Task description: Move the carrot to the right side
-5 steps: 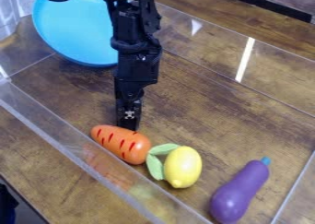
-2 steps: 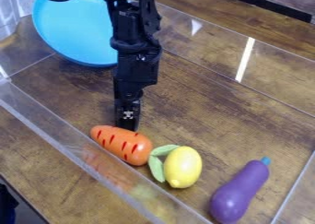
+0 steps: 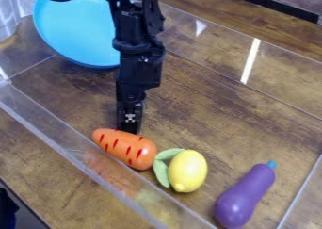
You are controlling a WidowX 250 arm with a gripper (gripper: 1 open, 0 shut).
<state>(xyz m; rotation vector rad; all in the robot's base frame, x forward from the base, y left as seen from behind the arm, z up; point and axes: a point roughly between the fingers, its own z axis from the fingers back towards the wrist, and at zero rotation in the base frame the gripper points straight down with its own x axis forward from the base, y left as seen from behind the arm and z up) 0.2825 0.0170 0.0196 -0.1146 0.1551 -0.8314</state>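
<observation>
The carrot (image 3: 124, 147) is a short orange-red toy with dark grooves, lying on the wooden table near the front clear wall. My gripper (image 3: 130, 119) hangs straight down from the black arm, its tip just behind and slightly above the carrot. The fingers look pressed together with nothing between them. The carrot lies free on the table.
A yellow lemon with a green leaf (image 3: 184, 170) lies right beside the carrot. A purple eggplant (image 3: 246, 196) lies at the front right. A blue bowl (image 3: 78, 33) stands at the back left behind the arm. Clear plastic walls (image 3: 75, 148) ring the area.
</observation>
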